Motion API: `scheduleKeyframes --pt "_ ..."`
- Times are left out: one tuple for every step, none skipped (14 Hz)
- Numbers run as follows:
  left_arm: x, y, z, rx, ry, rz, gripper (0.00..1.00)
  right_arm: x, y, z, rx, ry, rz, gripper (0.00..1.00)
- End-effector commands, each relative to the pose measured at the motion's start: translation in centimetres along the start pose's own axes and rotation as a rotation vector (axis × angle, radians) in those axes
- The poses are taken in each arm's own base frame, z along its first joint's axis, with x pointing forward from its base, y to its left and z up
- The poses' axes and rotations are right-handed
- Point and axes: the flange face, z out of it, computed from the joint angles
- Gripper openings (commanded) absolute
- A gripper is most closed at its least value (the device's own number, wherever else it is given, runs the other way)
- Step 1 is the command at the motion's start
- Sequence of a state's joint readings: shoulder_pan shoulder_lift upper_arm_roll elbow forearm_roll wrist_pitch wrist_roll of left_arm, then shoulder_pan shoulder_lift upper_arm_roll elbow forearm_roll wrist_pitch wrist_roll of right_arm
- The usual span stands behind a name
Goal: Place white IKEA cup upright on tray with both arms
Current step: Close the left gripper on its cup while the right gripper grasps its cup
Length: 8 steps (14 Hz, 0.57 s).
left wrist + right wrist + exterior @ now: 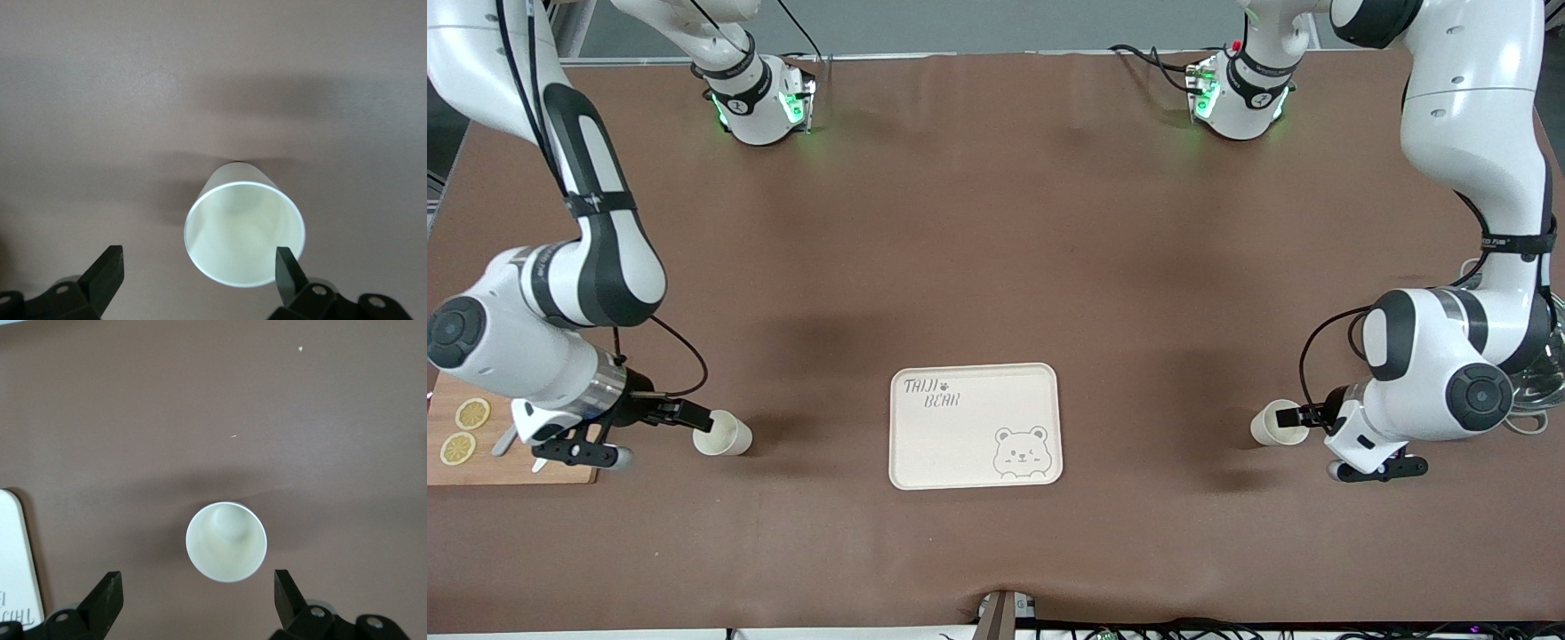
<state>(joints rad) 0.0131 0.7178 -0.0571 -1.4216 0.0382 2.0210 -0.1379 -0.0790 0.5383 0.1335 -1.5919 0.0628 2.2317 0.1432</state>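
Where the right gripper point(694, 414) stood: well above its arm's end of the table, fingers spread wide, holding nothing point(198, 581).
Cup by the right gripper point(725, 435): we saw it on the table just ahead of the fingertips, standing upright, mouth up, apart from both fingers.
Long axis: we judged it ran straight up, base on the table.
Tray: flat on the table between the two grippers and well apart from both; one edge showed in the right wrist view point(13, 553).
Writing: we read two words in grey, the first starting "THI" and the second "Y", with a bear face point(1021, 452) drawn in the tray's corner; we found no writing on either cup.
Cup by the left gripper point(1270, 425): likewise standing upright, mouth facing the fingers point(244, 233).
Left gripper point(1288, 415): low over the table, spread, one fingertip point(285, 267) at the rim; we could not tell whether it touched point(199, 260).
Nearer arm: each had its own cup directly ahead.
Next move, in our judgement: close across a rim, then lift the cup.
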Motion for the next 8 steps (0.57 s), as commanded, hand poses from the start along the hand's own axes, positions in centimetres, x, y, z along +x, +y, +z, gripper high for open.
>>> scheduleKeyframes --pt "0.3 -0.3 1.4 0.02 -0.005 0.017 1.0 0.3 -0.4 2.2 0.003 0.013 -0.012 1.0" --pt "0.3 -0.2 2.3 0.021 -0.015 0.015 1.0 0.1 -1.5 3.1 0.007 0.016 -0.022 1.0" --pt "0.3 -0.1 3.1 0.021 -0.024 0.015 1.0 0.0 -2.0 4.0 0.009 0.021 -0.027 1.0" --pt "0.3 0.0 3.2 0.023 -0.023 0.016 1.0 0.1 -2.1 5.0 0.01 0.032 -0.031 1.0" --pt "0.4 -0.1 3.1 0.022 -0.02 0.015 1.0 0.3 -2.1 6.0 0.012 0.044 -0.031 1.0" --pt "0.4 -0.2 3.1 0.021 -0.02 0.012 1.0 0.4 -1.9 6.9 0.016 0.059 -0.032 1.0" --pt "0.4 -0.3 3.1 0.021 -0.021 0.008 1.0 0.4 -1.8 7.5 0.018 0.07 -0.033 1.0" --pt "0.4 -0.4 3.1 0.02 -0.021 0.003 0.9 0.4 -1.8 7.7 0.018 0.07 -0.034 1.0"
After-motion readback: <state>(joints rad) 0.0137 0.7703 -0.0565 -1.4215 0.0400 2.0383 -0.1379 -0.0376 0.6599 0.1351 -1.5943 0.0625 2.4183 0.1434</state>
